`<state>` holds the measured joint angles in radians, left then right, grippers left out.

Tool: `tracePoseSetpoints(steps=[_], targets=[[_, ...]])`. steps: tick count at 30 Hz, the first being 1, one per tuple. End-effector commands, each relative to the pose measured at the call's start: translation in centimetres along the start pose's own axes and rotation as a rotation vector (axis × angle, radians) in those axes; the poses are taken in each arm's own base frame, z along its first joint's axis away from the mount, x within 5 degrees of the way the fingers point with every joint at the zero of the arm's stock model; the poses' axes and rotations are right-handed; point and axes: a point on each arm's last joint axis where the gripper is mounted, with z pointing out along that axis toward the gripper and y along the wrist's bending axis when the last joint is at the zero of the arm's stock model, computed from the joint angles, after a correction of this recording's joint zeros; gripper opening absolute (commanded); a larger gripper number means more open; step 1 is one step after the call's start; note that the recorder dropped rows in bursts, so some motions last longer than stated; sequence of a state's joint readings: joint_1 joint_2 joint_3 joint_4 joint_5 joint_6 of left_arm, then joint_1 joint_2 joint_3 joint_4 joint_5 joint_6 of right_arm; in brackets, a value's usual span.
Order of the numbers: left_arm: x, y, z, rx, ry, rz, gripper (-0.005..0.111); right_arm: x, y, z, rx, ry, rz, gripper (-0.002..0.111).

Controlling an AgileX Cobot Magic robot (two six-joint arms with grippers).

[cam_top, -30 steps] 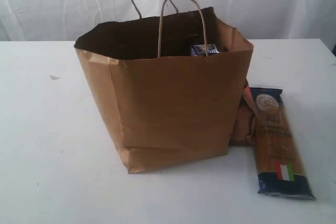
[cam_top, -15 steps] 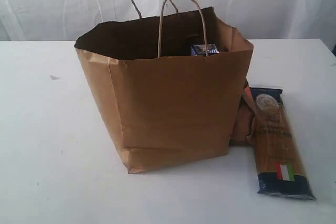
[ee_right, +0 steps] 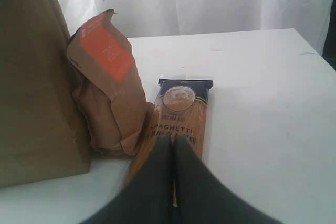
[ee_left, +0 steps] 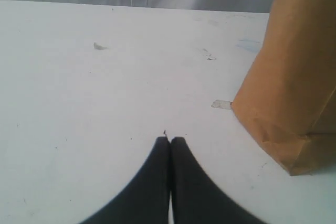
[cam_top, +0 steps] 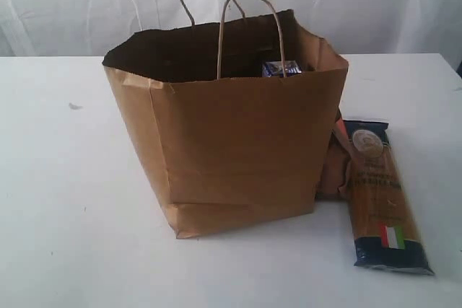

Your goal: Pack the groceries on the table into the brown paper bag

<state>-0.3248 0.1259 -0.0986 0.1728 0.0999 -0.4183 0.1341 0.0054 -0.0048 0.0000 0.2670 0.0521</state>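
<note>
There is one tall brown kraft-paper bag (cam_top: 231, 156), one long spaghetti pack (cam_top: 382, 200) in dark blue wrapper, one crumpled brown paper pouch with orange label (ee_right: 110, 98), one small blue-white carton (cam_top: 280, 68), one flat white table (cam_top: 65, 214).

table (cam_top: 65, 200) white | on it: brown paper bag (cam_top: 238, 149), brown pouch (cam_top: 333, 171), spaghetti pack (cam_top: 382, 200)

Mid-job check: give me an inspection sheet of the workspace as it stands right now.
Surface: white table, a few small marks.
Job's things: brown paper bag upright, open; small blue-white carton top showing inside; spaghetti pack flat on the table beside the bag; brown pouch with orange label standing between bag and pack. Other groceries not visible.
Clutter: small scrap by the bag's corner.
Grippers: left gripper shut, empty; right gripper shut, empty, pointing at the spaghetti pack.
Cables: nothing seen.
Surroundings: white curtain behind.
</note>
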Motion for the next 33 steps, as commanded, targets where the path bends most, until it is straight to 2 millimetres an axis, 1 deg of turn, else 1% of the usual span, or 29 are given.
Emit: tracePoseSetpoints(steps=[1,12,16,18,20,33], targets=[[1.6,0.2,0.2,0.018,-0.057,-0.010,0.000,0.1,0.0,0.0,0.004,-0.005,-0.004,0.000],[1.9,0.2,0.2,0.020,-0.066,-0.005,0.000,0.1,0.0,0.0,0.004,-0.005,-0.004,0.000],[2.0,0.0,-0.1,0.056,-0.103,0.058,0.000,0.1,0.0,0.0,0.004,-0.005,-0.004,0.000],[3.0,-0.2,-0.1,0.080,0.007,0.120,0.000,0.1,0.0,0.0,0.004,-0.005,-0.004,0.000],[3.2,-0.2,-0.1,0.082,0.028,0.131,0.000,0.1,0.0,0.0,0.004,-0.005,-0.004,0.000],[3.1,-0.2,-0.1,0.080,0.012,0.136,0.000,0.1,0.0,0.0,0.004,-0.005,-0.004,0.000]])
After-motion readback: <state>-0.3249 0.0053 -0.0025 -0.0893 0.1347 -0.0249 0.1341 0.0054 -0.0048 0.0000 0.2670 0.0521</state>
